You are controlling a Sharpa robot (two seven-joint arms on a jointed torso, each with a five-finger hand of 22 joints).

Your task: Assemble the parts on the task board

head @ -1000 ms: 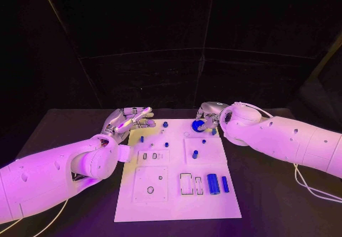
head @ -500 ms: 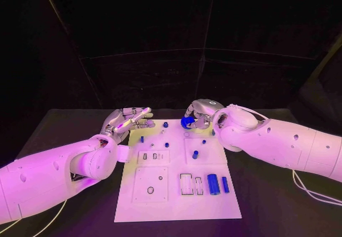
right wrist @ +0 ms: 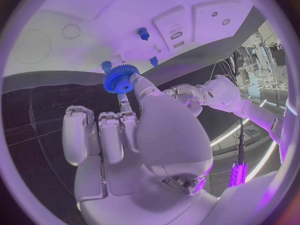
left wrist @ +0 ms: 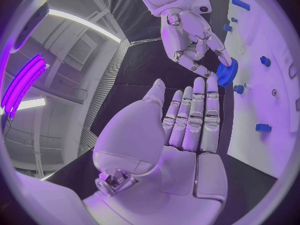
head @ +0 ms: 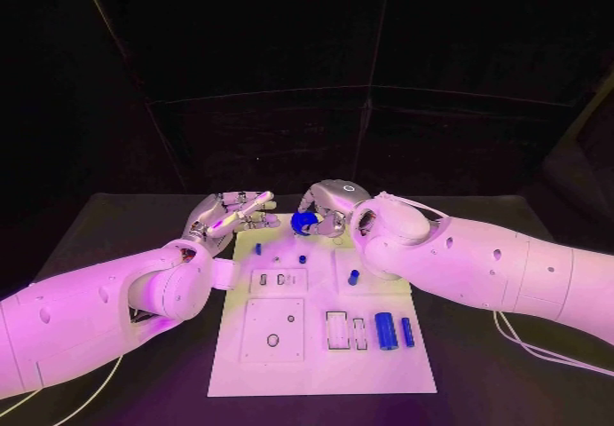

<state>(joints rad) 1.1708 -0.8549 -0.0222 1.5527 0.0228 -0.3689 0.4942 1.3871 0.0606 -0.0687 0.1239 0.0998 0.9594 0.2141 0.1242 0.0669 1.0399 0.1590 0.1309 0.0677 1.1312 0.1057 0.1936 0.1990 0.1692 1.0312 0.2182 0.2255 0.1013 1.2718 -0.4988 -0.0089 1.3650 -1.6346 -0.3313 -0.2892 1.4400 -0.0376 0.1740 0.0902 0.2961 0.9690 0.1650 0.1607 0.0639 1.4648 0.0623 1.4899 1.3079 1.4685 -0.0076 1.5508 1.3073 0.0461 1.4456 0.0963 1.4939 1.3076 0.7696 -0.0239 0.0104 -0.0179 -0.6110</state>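
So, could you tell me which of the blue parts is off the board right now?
The blue gear: the right hand holds it above the task board's far end, while the other blue parts lie or stand on the board.

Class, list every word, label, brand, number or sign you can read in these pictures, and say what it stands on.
None can be read: the task board, the blue gear held in the right hand, the left hand and both arms carry no legible text.

White arms [head: 90, 311], silver fingers [head: 237, 213]
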